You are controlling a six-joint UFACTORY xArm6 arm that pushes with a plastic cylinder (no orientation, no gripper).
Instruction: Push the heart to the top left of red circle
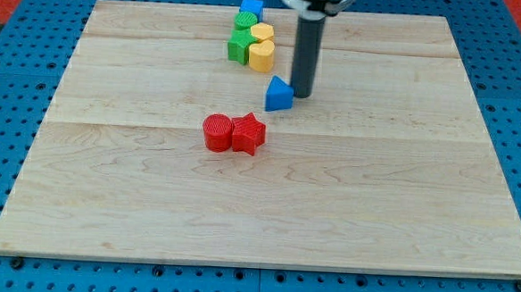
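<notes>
Two yellow blocks stand in a cluster at the view's top centre, one [263,32] above the other [262,55]. The lower of them is the heart. The red circle [216,132] lies near the board's middle, touching a red star [249,133] on its right. My tip [301,95] is right of a blue triangle [279,94], against it or nearly so. It is below and right of the yellow blocks and above and right of the red circle.
A green circle [245,22] and a green star [240,47] sit left of the yellow blocks. A blue cube [251,8] is at the board's top edge [161,5]. Blue pegboard [14,79] surrounds the wooden board.
</notes>
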